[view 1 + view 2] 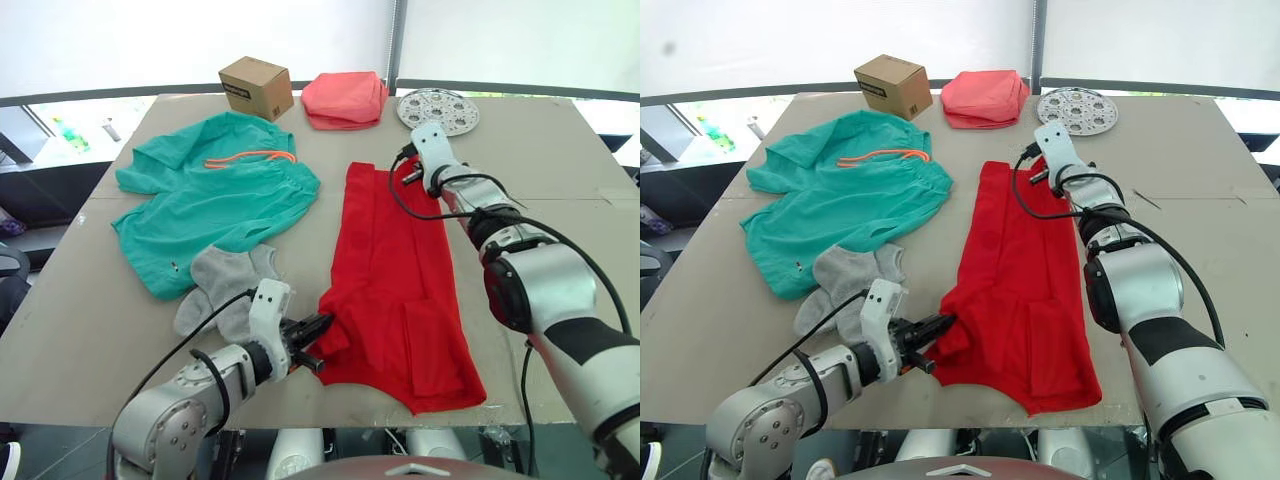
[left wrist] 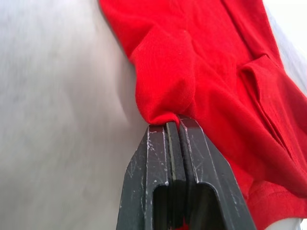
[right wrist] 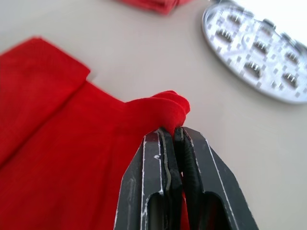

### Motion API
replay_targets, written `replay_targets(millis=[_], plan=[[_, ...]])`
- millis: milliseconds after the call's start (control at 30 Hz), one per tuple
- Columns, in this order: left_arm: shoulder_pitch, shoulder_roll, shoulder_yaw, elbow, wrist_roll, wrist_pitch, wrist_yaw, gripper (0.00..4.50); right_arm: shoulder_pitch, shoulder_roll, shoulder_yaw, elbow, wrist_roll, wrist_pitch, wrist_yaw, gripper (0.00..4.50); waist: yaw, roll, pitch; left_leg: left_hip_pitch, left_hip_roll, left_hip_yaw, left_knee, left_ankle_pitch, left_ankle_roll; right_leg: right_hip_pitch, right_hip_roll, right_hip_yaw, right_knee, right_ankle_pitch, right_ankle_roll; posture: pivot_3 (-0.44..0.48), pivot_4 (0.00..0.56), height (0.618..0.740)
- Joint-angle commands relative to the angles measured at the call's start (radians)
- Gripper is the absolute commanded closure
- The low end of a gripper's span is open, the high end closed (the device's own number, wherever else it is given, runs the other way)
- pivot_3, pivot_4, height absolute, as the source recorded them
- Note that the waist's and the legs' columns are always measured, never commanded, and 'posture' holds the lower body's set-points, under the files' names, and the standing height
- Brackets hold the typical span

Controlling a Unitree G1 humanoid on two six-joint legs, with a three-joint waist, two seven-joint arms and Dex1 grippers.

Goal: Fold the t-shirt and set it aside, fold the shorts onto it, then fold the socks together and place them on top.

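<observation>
Shirt-folding step: left gripper (image 2: 173, 125) & right gripper (image 3: 171, 130) each pinch tight on an edge of the shirt (image 1: 400, 280), next prob. open both & let go.

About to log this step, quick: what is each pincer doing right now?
Left pincer: closed, pinching the near edge of the red t-shirt.
Right pincer: closed, pinching the t-shirt's far edge.
</observation>
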Motion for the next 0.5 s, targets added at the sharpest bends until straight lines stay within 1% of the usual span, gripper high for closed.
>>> replay_targets(millis=[33, 100, 133, 167, 200, 233, 267, 300, 367, 400, 433, 467, 500], plan=[[0.001, 0.026, 0.003, -0.019, -0.014, 0.0, -0.003, 4.45, -0.034, -0.007, -0.018, -0.025, 0.004, -0.024, 0.019, 4.5, 0.0, 0.0, 0.0, 0.0, 0.0, 0.0, 0.0, 0.0, 0.0, 0.0, 0.0, 0.0, 0.0, 0.0, 0.0, 0.0, 0.15, 0.74], [0.011, 0.061, 0.005, -0.011, -0.007, -0.014, -0.025, 4.45, -0.031, -0.017, -0.034, -0.029, 0.017, -0.025, 0.028, 4.5, 0.0, 0.0, 0.0, 0.0, 0.0, 0.0, 0.0, 0.0, 0.0, 0.0, 0.0, 0.0, 0.0, 0.0, 0.0, 0.0, 0.15, 0.74], [0.018, 0.079, 0.004, -0.006, -0.002, -0.024, -0.036, 4.5, -0.028, -0.023, -0.044, -0.032, 0.026, -0.024, 0.031, 3.78, 0.0, 0.0, 0.0, 0.0, 0.0, 0.0, 0.0, 0.0, 0.0, 0.0, 0.0, 0.0, 0.0, 0.0, 0.0, 0.0, 0.15, 0.74], [0.018, 0.106, 0.011, 0.01, 0.007, -0.053, -0.063, 4.5, -0.02, -0.034, -0.049, -0.039, 0.031, -0.019, 0.04, 3.42, 0.0, 0.0, 0.0, 0.0, 0.0, 0.0, 0.0, 0.0, 0.0, 0.0, 0.0, 0.0, 0.0, 0.0, 0.0, 0.0, 0.15, 0.74], [0.015, 0.124, 0.023, 0.028, 0.011, -0.077, -0.083, 3.74, -0.012, -0.045, -0.055, -0.046, 0.038, -0.009, 0.048, 2.9, 0.002, 0.0, 0.0, 0.0, 0.0, 0.0, 0.0, 0.0, 0.0, 0.0, 0.0, 0.0, 0.0, 0.0, 0.0, 0.0, 0.15, 0.74], [0.009, 0.142, 0.032, 0.042, 0.01, -0.102, -0.106, 3.33, -0.003, -0.054, -0.06, -0.054, 0.046, 0.005, 0.064, 2.35, 0.003, 0.0, 0.0, 0.0, 0.0, 0.0, 0.0, 0.0, 0.0, 0.0, 0.0, -0.001, 0.0, 0.0, 0.0, 0.0, 0.15, 0.74], [0.002, 0.157, 0.038, 0.05, 0.005, -0.131, -0.134, 3.01, 0.007, -0.062, -0.064, -0.065, 0.055, 0.018, 0.089, 1.97, 0.004, 0.0, 0.001, 0.0, 0.0, -0.001, 0.0, 0.0, 0.0, 0.0, -0.001, -0.001, 0.0, 0.0, 0.0, 0.0, 0.15, 0.74], [-0.015, 0.156, 0.063, 0.06, -0.025, -0.151, -0.159, 2.48, 0.025, -0.072, -0.067, -0.088, 0.066, 0.039, 0.128, 1.49, 0.003, 0.0, 0.001, 0.0, 0.0, -0.001, 0.0, 0.0, 0.0, 0.0, -0.001, -0.001, -0.001, 0.0, 0.0, 0.0, 0.15, 0.74], [-0.05, 0.153, 0.11, 0.082, -0.085, -0.171, -0.192, 1.64, 0.074, -0.091, -0.069, -0.165, 0.095, 0.099, 0.209, 1.47, 0.004, 0.0, 0.001, 0.0, 0.0, -0.001, 0.0, -0.002, -0.004, 0.0, -0.001, -0.001, -0.002, 0.0, 0.0, 0.0, 0.15, 0.74], [-0.071, 0.158, 0.135, 0.099, -0.126, -0.161, -0.21, 1.16, 0.115, -0.101, -0.067, -0.239, 0.113, 0.151, 0.253, 1.47, 0.003, 0.0, 0.001, -0.001, 0.0, -0.001, 0.0, -0.002, -0.004, 0.0, -0.001, -0.001, -0.002, 0.0, 0.0, 0.0, 0.15, 0.74], [-0.083, 0.165, 0.149, 0.11, -0.153, -0.154, -0.222, 1.16, 0.146, -0.107, -0.064, -0.301, 0.126, 0.192, 0.28, 1.47, 0.003, 0.0, 0.001, -0.001, 0.0, -0.001, 0.0, -0.002, -0.004, 0.0, -0.001, -0.001, -0.002, 0.0, 0.0, 0.0, 0.15, 0.74], [-0.103, 0.18, 0.161, 0.131, -0.173, -0.142, -0.234, 1.16, 0.219, -0.119, -0.057, -0.449, 0.152, 0.284, 0.322, 1.47, 0.002, 0.0, 0.001, -0.001, 0.0, -0.001, 0.0, -0.002, -0.003, 0.001, -0.001, -0.001, -0.002, 0.0, 0.0, 0.0, 0.15, 0.74], [-0.134, 0.192, 0.162, 0.159, -0.18, -0.128, -0.234, 1.16, 0.32, -0.137, -0.05, -0.653, 0.187, 0.406, 0.363, 1.47, 0.006, 0.0, 0.0, -0.001, 0.0, -0.001, 0.0, -0.002, -0.003, 0.001, -0.001, -0.001, -0.002, 0.0, 0.0, 0.0, 0.15, 0.74]])
